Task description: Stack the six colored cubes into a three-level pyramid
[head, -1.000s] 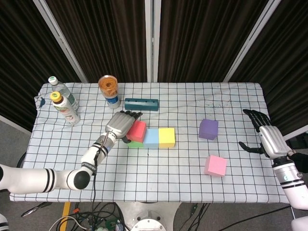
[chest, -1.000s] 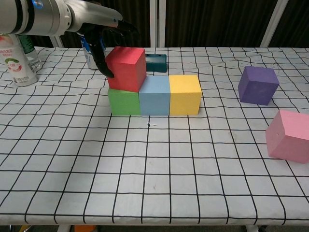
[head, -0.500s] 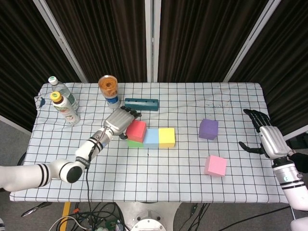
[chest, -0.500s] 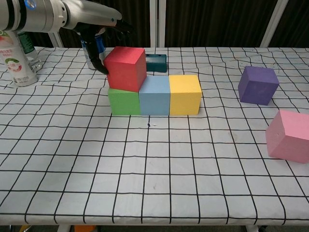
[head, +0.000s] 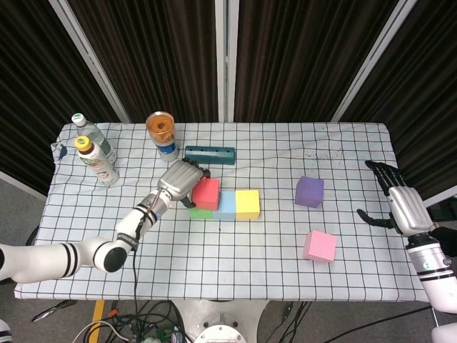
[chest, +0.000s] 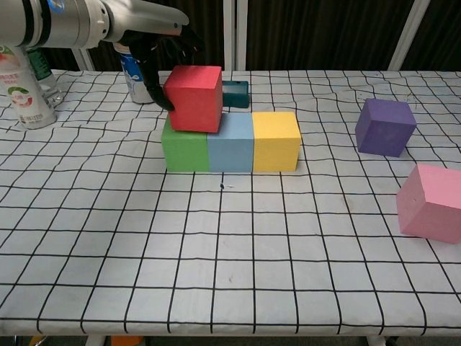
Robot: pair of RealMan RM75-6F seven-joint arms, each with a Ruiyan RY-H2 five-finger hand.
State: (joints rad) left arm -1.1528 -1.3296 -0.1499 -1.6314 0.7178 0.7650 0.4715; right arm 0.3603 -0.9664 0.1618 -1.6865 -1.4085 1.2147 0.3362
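Chest view: your left hand (chest: pixel 160 54) grips the matte red foam-like cube (chest: pixel 194 98) on the base row, riding the green-blue seam.
Nudge it until it sits square over the seam between the green cube (chest: pixel 185 150) and the pale blue cube (chest: pixel 230 143) (it looks slightly tilted), then let go gently. Yellow cube (chest: pixel 276 140) ends the row; soft-edged purple cube (chest: pixel 385 127) and pink cube (chest: pixel 430 202) wait on the checked-cloth worktop (chest: pixel 230 274). Your right hand (head: pixel 400 204) hangs released, fingers apart.

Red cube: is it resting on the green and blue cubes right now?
Touching. The chest view shows the red cube sitting across the seam between the green cube and the blue cube, no gap beneath, with the left hand against its left side.
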